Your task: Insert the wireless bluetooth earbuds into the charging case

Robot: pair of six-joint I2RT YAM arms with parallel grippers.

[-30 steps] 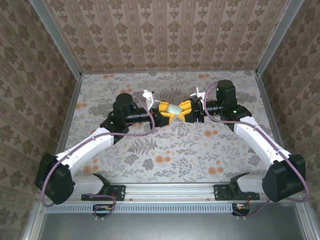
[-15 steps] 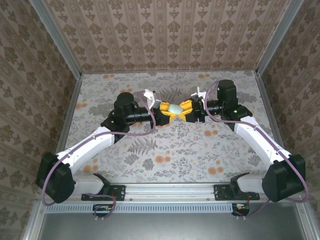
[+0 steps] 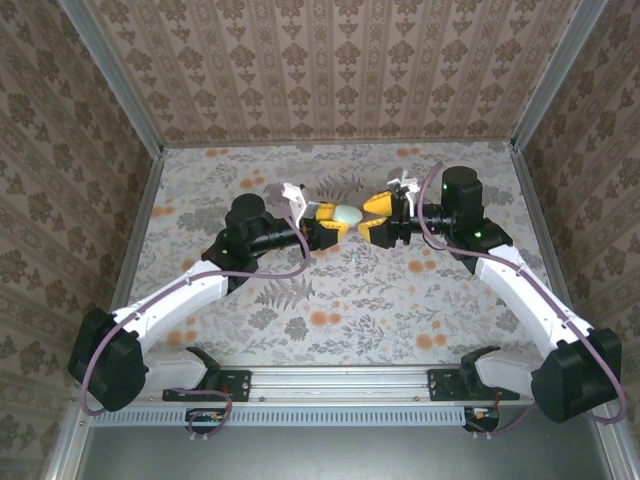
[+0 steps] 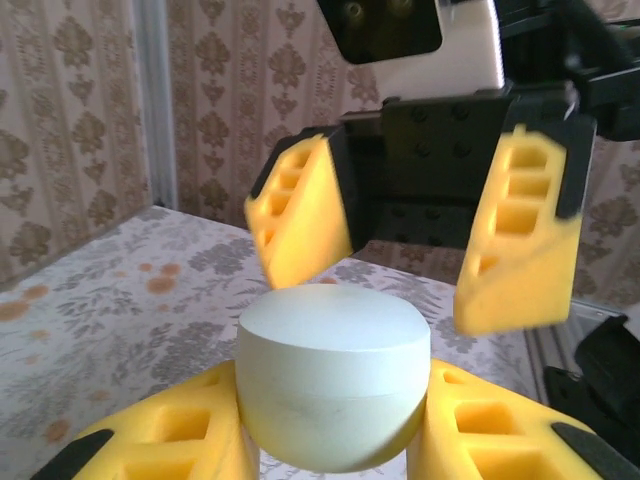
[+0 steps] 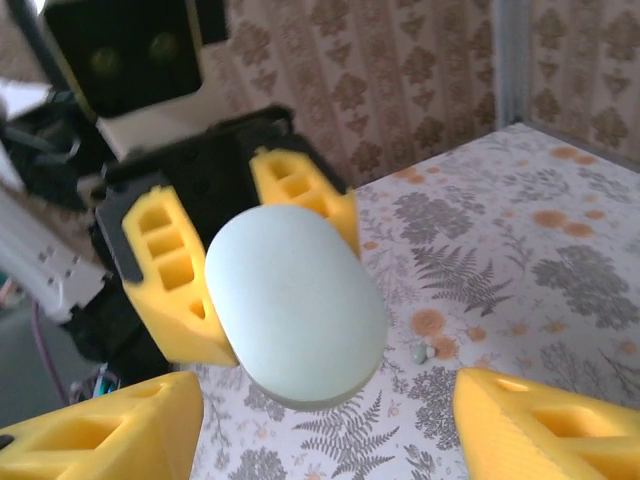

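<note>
Pretty clear grab here; the pale mint-white, glossy plastic, pebble-shaped charging case [image 3: 348, 212] is pinched between the yellow fingers [image 4: 160, 440] of the left hand [image 3: 340, 218], held up off the flower-patterned tabletop [image 3: 300, 320] near the middle, towards the back wall; it's seen closed, with a faint seam running round it in the left wrist view [image 4: 333, 390]; its flat top is turned upward there; from the right wrist view [image 5: 295, 300] the broad oval face is turned toward the right hand [image 3: 368, 218], long axis slanted from upper left to lower right; the right hand is spread wide, just beside the case but not touching; a tiny pale speck [image 5: 420, 352] is spotted on the tabletop, too small to identify.
</note>
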